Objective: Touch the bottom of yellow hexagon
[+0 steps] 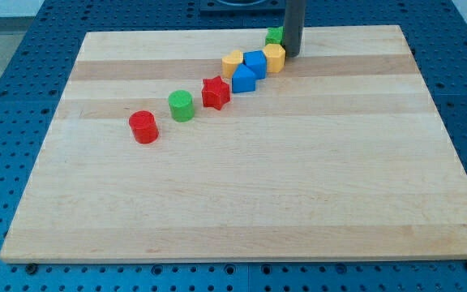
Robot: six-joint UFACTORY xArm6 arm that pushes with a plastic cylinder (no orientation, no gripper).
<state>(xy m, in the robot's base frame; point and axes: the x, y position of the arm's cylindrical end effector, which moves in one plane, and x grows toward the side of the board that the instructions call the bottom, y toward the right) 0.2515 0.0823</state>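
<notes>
Red cylinder nearest; my tip beside yellow hexagon.

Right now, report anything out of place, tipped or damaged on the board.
Nothing stands out. The blocks sit upright in a loose diagonal from the red cylinder up to the yellow hexagon. My tip rests beside that hexagon's right side.

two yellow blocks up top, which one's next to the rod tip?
The yellow hexagon, right beside my tip; the other yellow block lies farther toward the view's left.

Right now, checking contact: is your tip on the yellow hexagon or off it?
On or nearly: my tip meets the yellow hexagon at its right edge, with no visible gap; actual contact cannot be confirmed.
</notes>
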